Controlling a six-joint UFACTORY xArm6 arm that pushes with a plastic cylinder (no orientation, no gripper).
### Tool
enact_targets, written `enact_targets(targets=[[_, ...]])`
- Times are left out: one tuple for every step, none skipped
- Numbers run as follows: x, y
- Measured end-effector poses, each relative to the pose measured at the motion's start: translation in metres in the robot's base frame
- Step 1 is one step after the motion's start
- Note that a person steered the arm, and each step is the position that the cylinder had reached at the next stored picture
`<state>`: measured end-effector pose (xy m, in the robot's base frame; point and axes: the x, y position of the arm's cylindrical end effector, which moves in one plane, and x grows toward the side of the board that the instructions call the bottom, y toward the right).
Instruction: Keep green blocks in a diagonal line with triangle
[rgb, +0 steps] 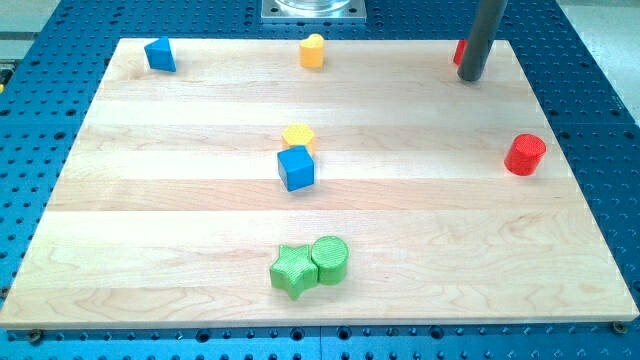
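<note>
A green star block (292, 271) and a green round block (330, 259) lie touching each other near the view's bottom centre of the wooden board. A blue triangle-like block (160, 54) sits at the view's top left. My tip (470, 77) rests on the board at the view's top right, far from the green blocks. It stands right against a red block (459, 51) that the rod mostly hides.
A blue cube (296, 168) touches a yellow block (298, 136) just above it at mid-board. A yellow heart-like block (313, 50) sits at top centre. A red cylinder (525, 154) stands at the right. The wooden board (150, 230) lies on a blue perforated table.
</note>
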<state>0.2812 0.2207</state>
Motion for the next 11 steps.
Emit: enact_targets(targets=[[0.033, 0.000], [0.049, 0.000], [0.061, -0.002], [0.076, -0.010], [0.086, -0.015], [0.094, -0.034], [0.108, -0.052], [0.123, -0.052], [0.145, -0.090], [0.195, -0.117], [0.242, -0.129]])
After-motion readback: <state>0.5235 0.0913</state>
